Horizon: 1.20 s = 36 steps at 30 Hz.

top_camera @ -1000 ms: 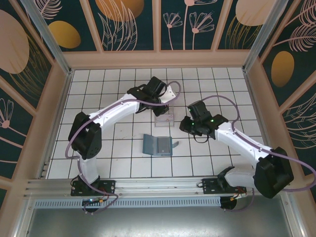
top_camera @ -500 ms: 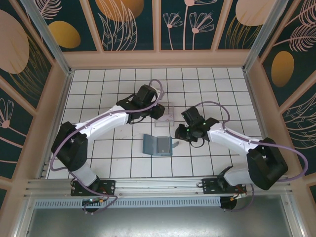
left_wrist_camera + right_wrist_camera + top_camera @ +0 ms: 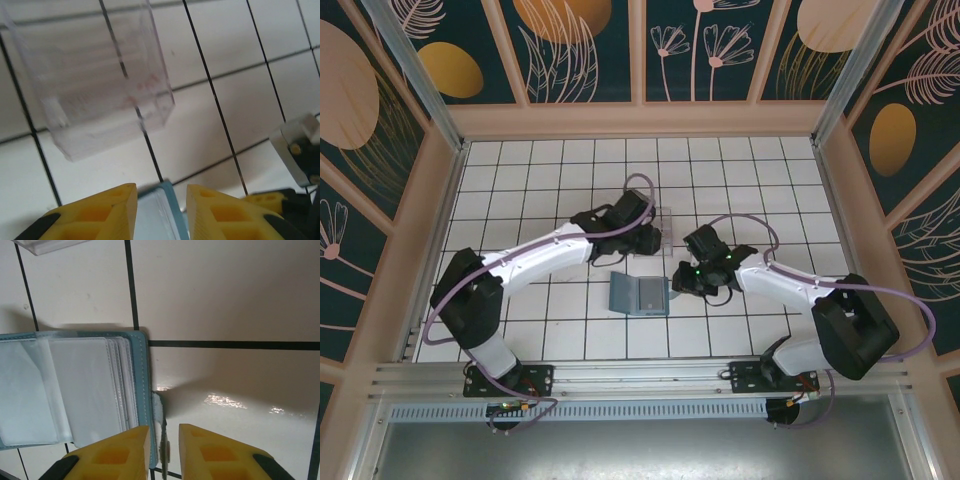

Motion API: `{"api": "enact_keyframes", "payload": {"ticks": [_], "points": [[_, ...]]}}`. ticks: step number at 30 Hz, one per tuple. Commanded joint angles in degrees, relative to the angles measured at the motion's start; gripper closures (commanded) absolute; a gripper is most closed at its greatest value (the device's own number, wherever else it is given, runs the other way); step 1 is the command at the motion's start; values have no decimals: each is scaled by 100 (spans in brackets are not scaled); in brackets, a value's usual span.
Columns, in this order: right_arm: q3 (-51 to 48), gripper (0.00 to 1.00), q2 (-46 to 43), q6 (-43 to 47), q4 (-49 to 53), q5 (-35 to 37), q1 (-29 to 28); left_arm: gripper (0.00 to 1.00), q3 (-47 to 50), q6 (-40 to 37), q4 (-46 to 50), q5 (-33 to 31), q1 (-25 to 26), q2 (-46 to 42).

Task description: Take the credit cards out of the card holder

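Observation:
The teal-blue card holder (image 3: 638,294) lies open and flat on the tiles. In the right wrist view its clear sleeves (image 3: 80,390) hold pale credit cards (image 3: 85,382), stacked and tucked in. My right gripper (image 3: 164,427) is open at the holder's right edge, with the small strap tab (image 3: 159,415) standing between its fingers, untouched. From above, the right gripper (image 3: 678,278) sits just right of the holder. My left gripper (image 3: 161,187) is open just above the holder's far edge (image 3: 162,210), and from above the left gripper (image 3: 648,243) hovers behind it.
A clear plastic tray (image 3: 95,85) lies on the tiles just beyond the left gripper, partly under that arm at the tray (image 3: 663,222). Part of the right arm (image 3: 300,150) shows at the left wrist view's right edge. Wooden walls (image 3: 440,200) ring the tiled floor.
The left gripper has come back from over the tray to the holder's far edge. The right gripper has slid left and down to the strap tab. The holder has not moved.

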<state>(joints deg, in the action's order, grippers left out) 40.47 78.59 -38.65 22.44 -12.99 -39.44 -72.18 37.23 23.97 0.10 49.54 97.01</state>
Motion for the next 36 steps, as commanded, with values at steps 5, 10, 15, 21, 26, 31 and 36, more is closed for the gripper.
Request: {"api": "enact_keyframes", "payload": {"ticks": [5,10,15,21,26,31,36], "points": [[-212,77,-199,142,-46,95,-29,69,40,860,676,-410,489,458],[-284,77,-300,165,-90,113,10,69,-41,1214,1003,-580,753,708],[-329,77,-337,198,-151,78,53,69,-40,1402,974,-435,933,962],[-382,78,-355,218,-205,34,107,74,-118,1438,985,-282,986,1245],[-365,78,-340,238,-221,-1,118,78,-86,1423,869,-148,987,1292],[-342,78,-335,236,-183,7,121,80,55,1435,694,-36,990,1306],[-354,78,-361,227,-135,33,121,80,-14,1420,1069,-339,992,1361]]}}
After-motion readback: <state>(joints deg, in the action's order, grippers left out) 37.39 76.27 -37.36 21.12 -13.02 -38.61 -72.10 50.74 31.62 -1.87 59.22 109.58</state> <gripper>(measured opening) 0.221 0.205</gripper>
